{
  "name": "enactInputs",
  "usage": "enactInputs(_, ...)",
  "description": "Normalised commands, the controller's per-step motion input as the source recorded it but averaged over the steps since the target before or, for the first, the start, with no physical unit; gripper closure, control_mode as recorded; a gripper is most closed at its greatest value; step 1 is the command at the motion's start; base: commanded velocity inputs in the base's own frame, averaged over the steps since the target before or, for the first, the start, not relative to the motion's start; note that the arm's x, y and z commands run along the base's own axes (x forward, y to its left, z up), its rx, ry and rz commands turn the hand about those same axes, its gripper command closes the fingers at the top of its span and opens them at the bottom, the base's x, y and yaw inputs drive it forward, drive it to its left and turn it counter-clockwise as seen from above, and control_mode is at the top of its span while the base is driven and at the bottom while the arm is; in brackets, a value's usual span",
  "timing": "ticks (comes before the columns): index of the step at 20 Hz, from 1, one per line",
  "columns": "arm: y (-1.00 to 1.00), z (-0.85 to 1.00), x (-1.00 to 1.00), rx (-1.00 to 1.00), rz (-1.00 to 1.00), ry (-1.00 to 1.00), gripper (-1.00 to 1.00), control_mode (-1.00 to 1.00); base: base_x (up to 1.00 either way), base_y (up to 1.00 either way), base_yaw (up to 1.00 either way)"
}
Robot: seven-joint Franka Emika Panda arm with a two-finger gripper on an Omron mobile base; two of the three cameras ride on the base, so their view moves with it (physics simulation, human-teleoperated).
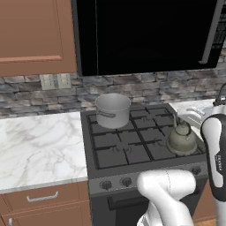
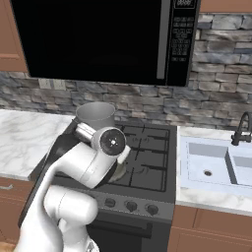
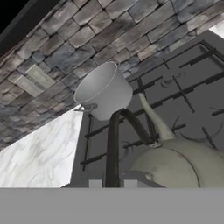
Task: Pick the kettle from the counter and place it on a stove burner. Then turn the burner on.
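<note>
Hand point(image 3: 112, 183) closed on kettle point(image 1: 181, 139) handle, over stove burner point(image 1: 176, 150)

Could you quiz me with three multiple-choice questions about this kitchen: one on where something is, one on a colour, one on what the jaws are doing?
1. Where is the kettle?
A. on the marble counter
B. in the air above the stove
C. in the sink

2. What colour is the pot at the back of the stove?
A. red
B. silvery grey
C. blue

3. How do the jaws stand?
A. wide open above the pot
B. shut on the kettle's black handle
C. shut on a stove knob

Answers:
1. B, the left base view shows it held above the grate.
2. B, plain metal.
3. B, the hand view shows the handle rising between the tips.
</note>
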Motion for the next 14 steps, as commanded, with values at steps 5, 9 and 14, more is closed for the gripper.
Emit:
enactInputs(5, -0.25, 0.00, 0.00, 0.10, 0.00, 0.00, 1.00, -1.00, 0.00, 0.00, 0.00)
enactInputs(9, 0.00, 0.00, 0.01, 0.00, 0.00, 0.00, 1.00, -1.00, 0.00, 0.00, 0.00)
enactInputs(14, -0.01, 0.00, 0.19, 0.00, 0.00, 0.00, 1.00, -1.00, 0.00, 0.00, 0.00)
